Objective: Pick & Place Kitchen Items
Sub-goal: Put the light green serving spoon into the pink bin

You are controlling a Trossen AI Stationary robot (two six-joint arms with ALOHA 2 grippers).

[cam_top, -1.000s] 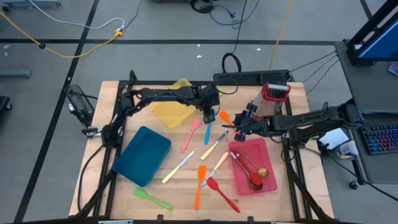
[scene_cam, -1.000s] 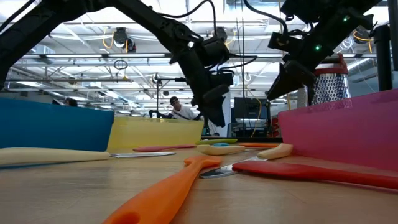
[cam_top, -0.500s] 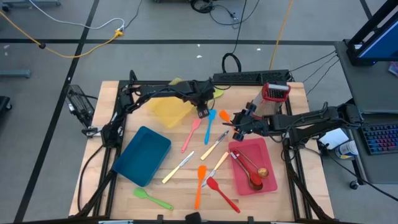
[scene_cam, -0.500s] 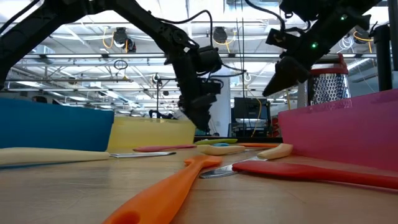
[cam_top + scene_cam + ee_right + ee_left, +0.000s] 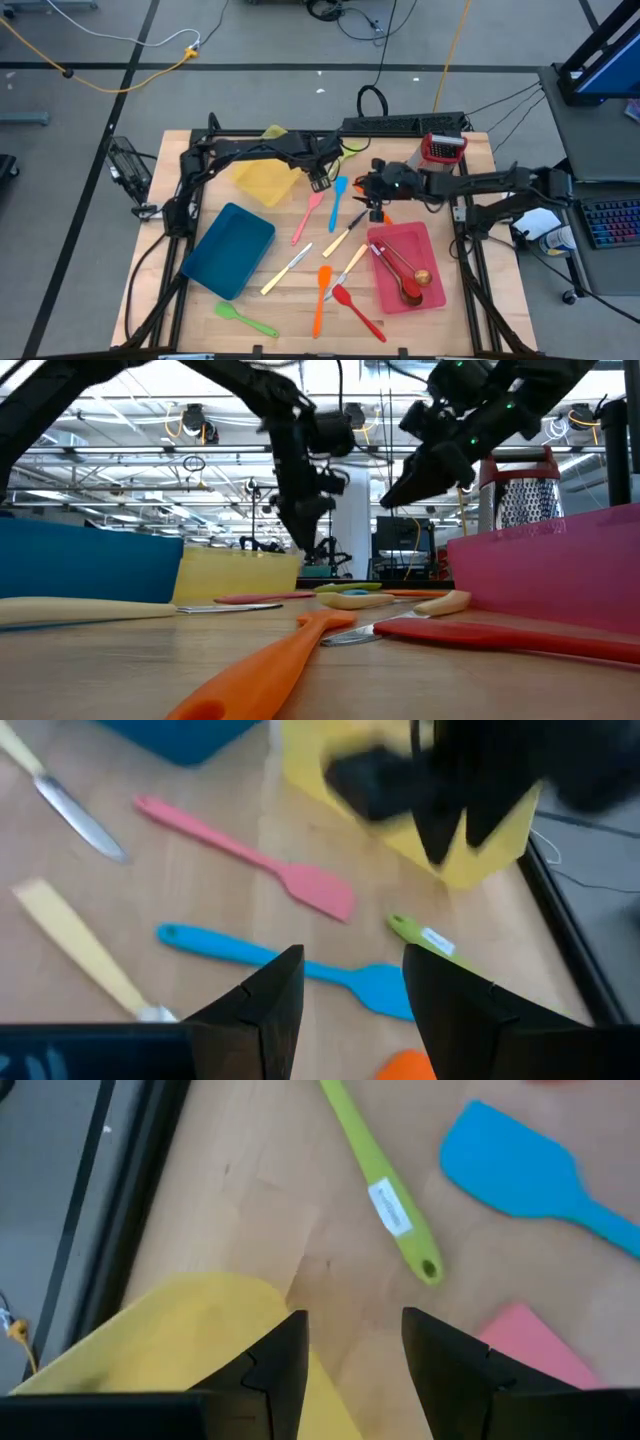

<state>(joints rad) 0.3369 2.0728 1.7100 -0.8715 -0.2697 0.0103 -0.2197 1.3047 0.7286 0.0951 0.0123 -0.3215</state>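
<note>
Both of your hands hang empty over the far middle of the surface.

Your left hand hovers with its fingers parted, gripping nothing, at the right edge of the yellow tray, just above the pink spatula and beside the blue spatula. Your right hand is also parted and empty, just right of that blue spatula and beyond the far edge of the red tray. A green utensil lies near the yellow tray. More kitchen items are scattered mid-surface between the blue tray and the red one, which holds a few.
</note>
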